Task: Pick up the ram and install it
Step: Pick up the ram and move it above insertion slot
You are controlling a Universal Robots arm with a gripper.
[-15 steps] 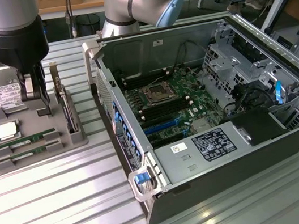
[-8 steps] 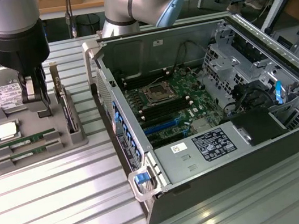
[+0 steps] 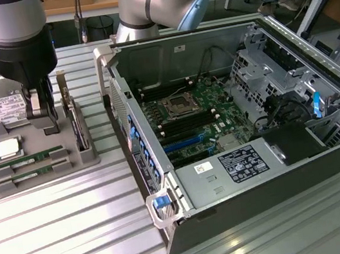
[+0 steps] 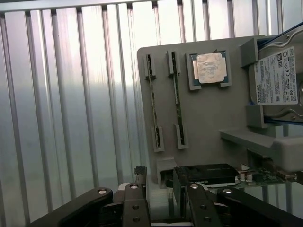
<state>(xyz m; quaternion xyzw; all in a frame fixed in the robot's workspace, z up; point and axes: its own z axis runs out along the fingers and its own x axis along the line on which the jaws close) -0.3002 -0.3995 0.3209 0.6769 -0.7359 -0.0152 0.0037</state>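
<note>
Slatted table (image 3: pixel 60 249): gray tray (image 3: pixel 1 188), computer case (image 3: pixel 268 208)

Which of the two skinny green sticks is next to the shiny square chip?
The ram lying right beside the silver chip; the other stick lies one slot farther away.

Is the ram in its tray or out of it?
In. One ram stick and a second ram stick sit in slots of the grey tray.

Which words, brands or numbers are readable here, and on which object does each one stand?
"TOSHIBA": on the hard drive label, printed sideways.
Rest of that label: too small to read.
Power supply label: too small to read.
Ram sticks: labels too blurred to read.
</note>
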